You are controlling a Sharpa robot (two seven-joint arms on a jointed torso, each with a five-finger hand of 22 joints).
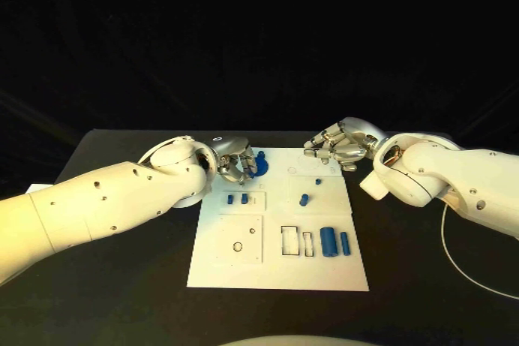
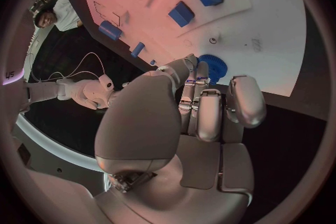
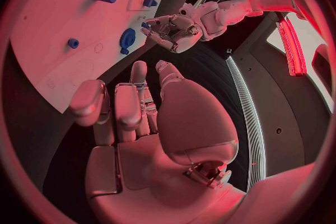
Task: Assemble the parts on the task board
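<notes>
While clenched on a small blue piece, left robot hand (image 1: pixel 232 164) — blue gear (image 1: pixel 256 166) just beside fingertips, right robot hand (image 1: pixel 337 145) empty

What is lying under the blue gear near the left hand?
The round blue toothed gear rests on the white task board, by the left hand. Whatever sits directly beneath it, a peg or a hole, is covered by the gear.

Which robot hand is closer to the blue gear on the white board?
The left hand. Its fingertips are right at the blue gear, near the far left corner of the task board. The right hand hovers near the board's far right corner, well apart from the gear.
</notes>
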